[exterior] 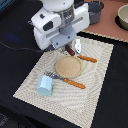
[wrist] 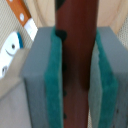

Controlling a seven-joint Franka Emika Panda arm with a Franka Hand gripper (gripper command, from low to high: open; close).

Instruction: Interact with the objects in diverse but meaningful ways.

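Clamped between the green-padded fingers [wrist: 54,82] of the gripper [wrist: 75,85], a brown sausage [wrist: 75,55] stood upright in the wrist view, pinched along its length. In the exterior view the gripper [exterior: 70,49] hung over the far edge of a woven placemat [exterior: 97,75], just above a round wooden plate [exterior: 68,66] at its middle; the sausage itself could be made out there. An orange-handled knife [exterior: 86,58] lay beside the plate, an orange-handled fork [exterior: 70,82] toward the near edge, and a light-blue cup [exterior: 44,86] near the mat's near corner. If the squeeze was off-centre, the smooth sausage could slip or swing, dropping onto the plate and rolling against the cutlery.
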